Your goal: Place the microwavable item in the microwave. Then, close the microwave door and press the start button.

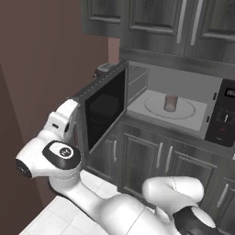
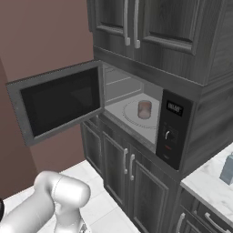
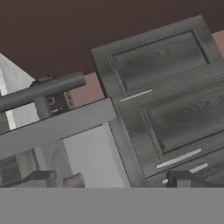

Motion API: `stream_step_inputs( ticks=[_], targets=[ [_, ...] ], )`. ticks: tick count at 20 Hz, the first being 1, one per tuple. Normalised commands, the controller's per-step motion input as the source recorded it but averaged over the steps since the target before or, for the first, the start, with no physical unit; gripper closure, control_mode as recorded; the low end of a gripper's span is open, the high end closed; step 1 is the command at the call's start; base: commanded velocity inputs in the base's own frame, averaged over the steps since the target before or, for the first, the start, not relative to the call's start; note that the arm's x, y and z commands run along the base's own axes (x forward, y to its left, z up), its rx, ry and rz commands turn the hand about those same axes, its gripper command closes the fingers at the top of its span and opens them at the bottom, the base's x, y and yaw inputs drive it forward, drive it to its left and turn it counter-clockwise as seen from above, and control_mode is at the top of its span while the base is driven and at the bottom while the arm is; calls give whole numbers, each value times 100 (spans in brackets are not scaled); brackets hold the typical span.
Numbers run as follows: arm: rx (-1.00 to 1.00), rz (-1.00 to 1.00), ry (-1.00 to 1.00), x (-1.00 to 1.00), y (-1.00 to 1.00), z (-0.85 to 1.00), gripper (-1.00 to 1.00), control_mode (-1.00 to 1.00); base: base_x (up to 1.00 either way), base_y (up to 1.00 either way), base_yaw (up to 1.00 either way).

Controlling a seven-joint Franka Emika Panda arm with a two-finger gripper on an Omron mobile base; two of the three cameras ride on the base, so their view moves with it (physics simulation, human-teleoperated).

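We can read no text anywhere. The microwave (image 2: 136, 113) has a black control panel (image 2: 172, 128) with a small pale display (image 2: 174, 108) at its top, but its characters are too blurred for us to make out. Marks on the buttons below are likewise illegible to us.

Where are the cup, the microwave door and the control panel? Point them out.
cup (image 1: 170, 103): left base view, its side wall.
microwave door (image 2: 58, 103): right base view, its dark glass window.
control panel (image 2: 172, 129): right base view, its black face.
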Motion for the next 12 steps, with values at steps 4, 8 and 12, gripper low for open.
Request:
stream_step_inputs(
  ticks=[4,8,12],
  targets=[
    [-25,-7,9,59,64,-49,-100,-100,0,0,0],
    [-18,-10,19,70,35,-46,-100,-100,0,0,0],
    [-14,-7,21,65,24,-48,-100,-100,0,0,0]
  ],
)
